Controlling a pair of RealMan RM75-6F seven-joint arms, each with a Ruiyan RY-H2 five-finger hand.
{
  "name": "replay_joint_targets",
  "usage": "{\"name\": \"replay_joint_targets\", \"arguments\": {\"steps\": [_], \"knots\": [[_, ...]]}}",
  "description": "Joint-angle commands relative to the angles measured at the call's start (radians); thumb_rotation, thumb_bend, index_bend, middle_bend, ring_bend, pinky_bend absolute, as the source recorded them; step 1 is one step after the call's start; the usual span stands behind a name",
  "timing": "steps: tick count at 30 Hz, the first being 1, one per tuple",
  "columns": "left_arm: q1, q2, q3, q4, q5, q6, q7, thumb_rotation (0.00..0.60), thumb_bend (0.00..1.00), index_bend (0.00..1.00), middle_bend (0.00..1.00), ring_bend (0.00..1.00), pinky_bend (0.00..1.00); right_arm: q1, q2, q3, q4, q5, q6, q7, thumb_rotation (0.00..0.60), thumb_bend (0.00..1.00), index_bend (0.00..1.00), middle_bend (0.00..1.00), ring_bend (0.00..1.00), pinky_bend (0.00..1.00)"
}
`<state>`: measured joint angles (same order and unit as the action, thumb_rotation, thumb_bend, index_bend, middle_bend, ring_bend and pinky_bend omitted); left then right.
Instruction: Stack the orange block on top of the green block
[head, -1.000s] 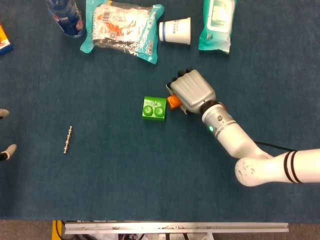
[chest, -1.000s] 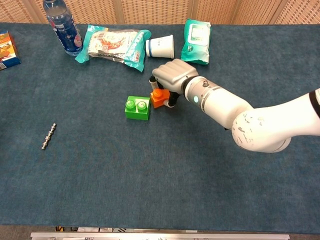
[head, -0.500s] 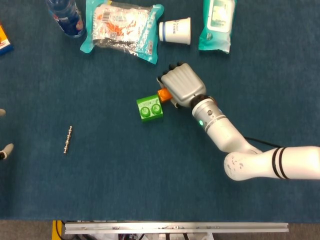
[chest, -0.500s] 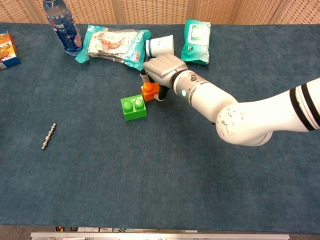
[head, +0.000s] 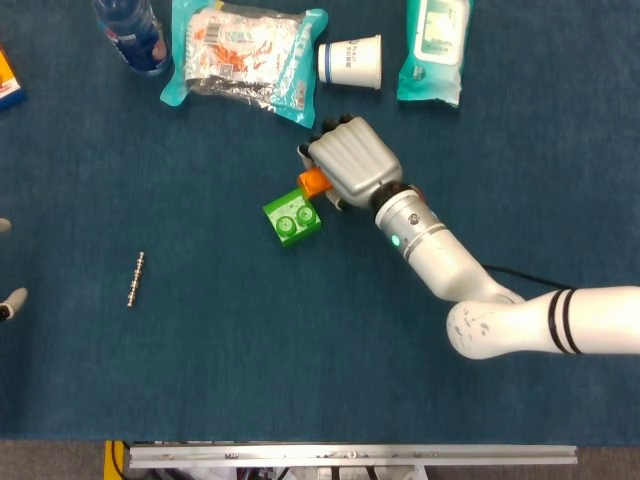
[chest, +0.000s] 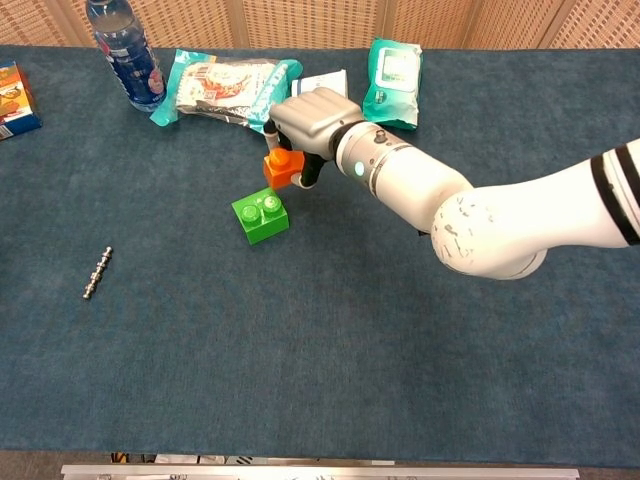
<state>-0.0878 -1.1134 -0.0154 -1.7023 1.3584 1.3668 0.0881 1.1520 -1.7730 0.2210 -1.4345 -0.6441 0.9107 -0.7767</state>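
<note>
Head view: right hand (head: 348, 160) sits over the middle of the blue table (head: 300, 350), back of the hand up, fingers curled down around the orange block (head: 313, 182). Only a sliver of orange shows at the hand's lower left edge. Green block (head: 292, 219) lies just below and left of it, studs up, turned so its long axis runs diagonally, lower left to upper right. Orange block appears to touch or nearly touch the green block's upper right corner; I cannot tell which. Left hand: only pale fingertips (head: 10, 302) at the left frame edge, state unreadable.

Chest view: right hand (chest: 312, 118) grips the orange block (chest: 283, 168), stud on top, block upright, held just behind the green block (chest: 261, 216) and slightly higher. Green block rests on the table (chest: 300, 380), two studs up, long axis angled toward the hand. Snack bag (chest: 226, 87) and wipes pack (chest: 392, 69) lie beyond.
</note>
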Motion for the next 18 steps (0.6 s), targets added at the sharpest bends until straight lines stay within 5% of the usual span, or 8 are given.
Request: {"name": "replay_joint_targets", "arguments": {"steps": [1, 18], "knots": [[0.0, 0.0, 0.0, -0.002, 0.001, 0.002, 0.0, 0.6, 0.16, 0.28, 0.33, 0.28, 0.26, 0.006, 0.037, 0.012, -0.053, -0.007, -0.02, 0.017, 0.6, 0.31, 0.57, 0.44, 0.26, 0.28], [0.002, -0.004, -0.003, -0.007, -0.004, 0.005, 0.011, 0.6, 0.16, 0.28, 0.33, 0.28, 0.26, 0.09, 0.096, -0.016, -0.117, 0.058, -0.136, 0.045, 0.6, 0.31, 0.57, 0.44, 0.26, 0.28]]}}
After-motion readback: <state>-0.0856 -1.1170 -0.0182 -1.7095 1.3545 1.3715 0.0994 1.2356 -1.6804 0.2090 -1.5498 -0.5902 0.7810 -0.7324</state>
